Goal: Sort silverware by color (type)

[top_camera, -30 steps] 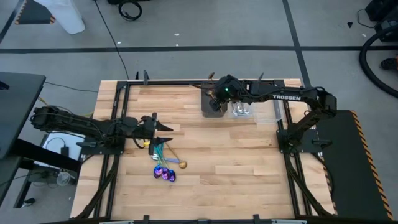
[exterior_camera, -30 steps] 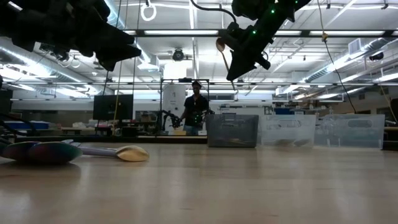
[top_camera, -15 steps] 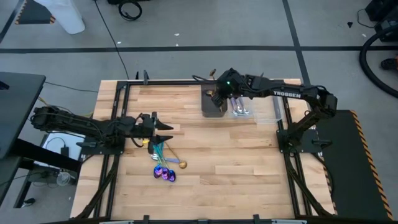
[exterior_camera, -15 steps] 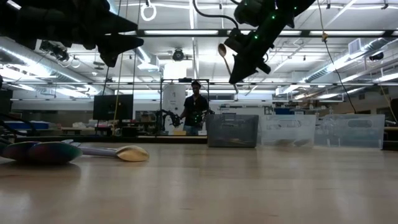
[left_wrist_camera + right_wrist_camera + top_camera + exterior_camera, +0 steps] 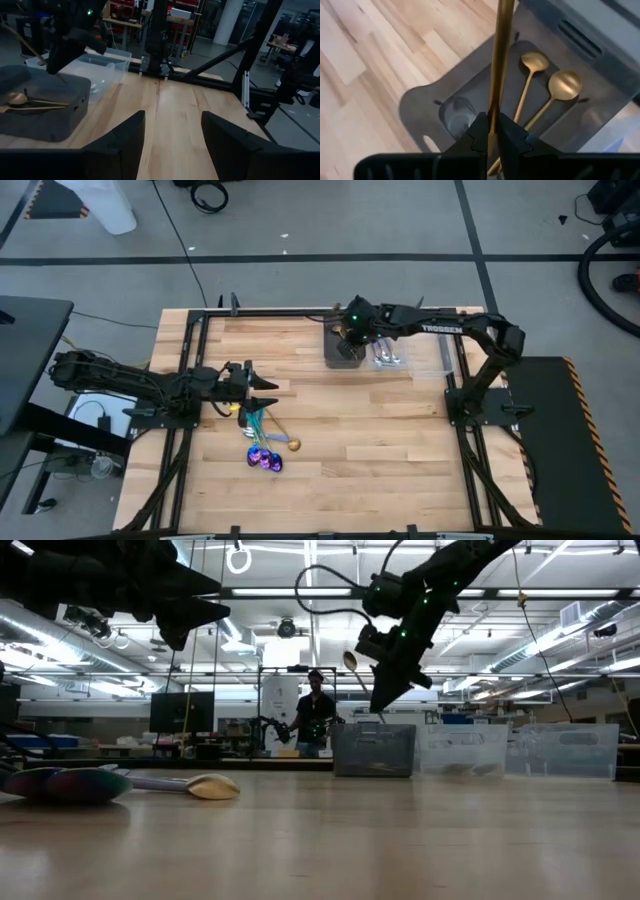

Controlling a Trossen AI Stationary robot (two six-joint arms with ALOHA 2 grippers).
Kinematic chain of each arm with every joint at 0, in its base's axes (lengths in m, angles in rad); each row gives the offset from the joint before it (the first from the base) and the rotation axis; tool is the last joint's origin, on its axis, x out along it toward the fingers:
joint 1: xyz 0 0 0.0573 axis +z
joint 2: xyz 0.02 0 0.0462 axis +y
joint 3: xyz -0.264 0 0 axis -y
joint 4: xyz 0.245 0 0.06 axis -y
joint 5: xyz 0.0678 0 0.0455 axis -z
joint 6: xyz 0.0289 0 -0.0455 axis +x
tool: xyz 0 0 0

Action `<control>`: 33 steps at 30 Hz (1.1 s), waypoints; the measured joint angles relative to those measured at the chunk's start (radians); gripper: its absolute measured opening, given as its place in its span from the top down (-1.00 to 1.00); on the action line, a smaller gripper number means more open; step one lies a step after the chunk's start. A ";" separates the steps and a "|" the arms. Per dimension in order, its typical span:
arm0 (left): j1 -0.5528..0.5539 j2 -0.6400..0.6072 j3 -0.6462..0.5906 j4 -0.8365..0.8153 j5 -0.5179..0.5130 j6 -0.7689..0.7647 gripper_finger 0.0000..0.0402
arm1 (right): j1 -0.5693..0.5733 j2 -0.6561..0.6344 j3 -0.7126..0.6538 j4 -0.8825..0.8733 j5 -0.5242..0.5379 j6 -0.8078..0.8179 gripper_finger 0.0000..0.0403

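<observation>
I am pinching a gold spoon [image 5: 500, 60] in my right claw [image 5: 490, 131] above the dark bin [image 5: 465, 95] holding two gold spoons; next I should release it. My left claw [image 5: 172, 142] is hanging open beside the pile [image 5: 264, 448].

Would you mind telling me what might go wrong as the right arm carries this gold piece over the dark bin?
The right gripper pinches the slim gold utensil only near one end, so it could swing or slip. Released from this height above the dark grey bin, it might bounce off the two gold spoons inside, or off the rim.
</observation>
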 joint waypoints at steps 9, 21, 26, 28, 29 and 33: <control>0.000 0.000 0.000 -0.005 0.000 0.003 -0.01 | -0.021 0.052 0.000 -0.019 -0.025 0.034 0.86; 0.001 0.000 0.000 -0.006 0.000 0.039 -0.01 | -0.016 0.080 0.000 -0.071 -0.073 0.097 0.86; 0.001 0.000 0.000 -0.006 0.000 0.039 -0.01 | -0.016 0.088 0.000 -0.085 -0.076 0.108 0.86; 0.001 0.000 0.000 -0.007 0.000 0.039 -0.01 | -0.017 0.093 0.000 -0.096 -0.076 0.116 0.86; 0.001 0.000 0.000 -0.008 0.000 0.039 -0.01 | -0.016 0.097 0.000 -0.095 -0.076 0.116 0.86; 0.001 0.006 0.000 -0.016 -0.001 0.054 -0.01 | -0.017 0.110 0.000 -0.107 -0.079 0.126 0.86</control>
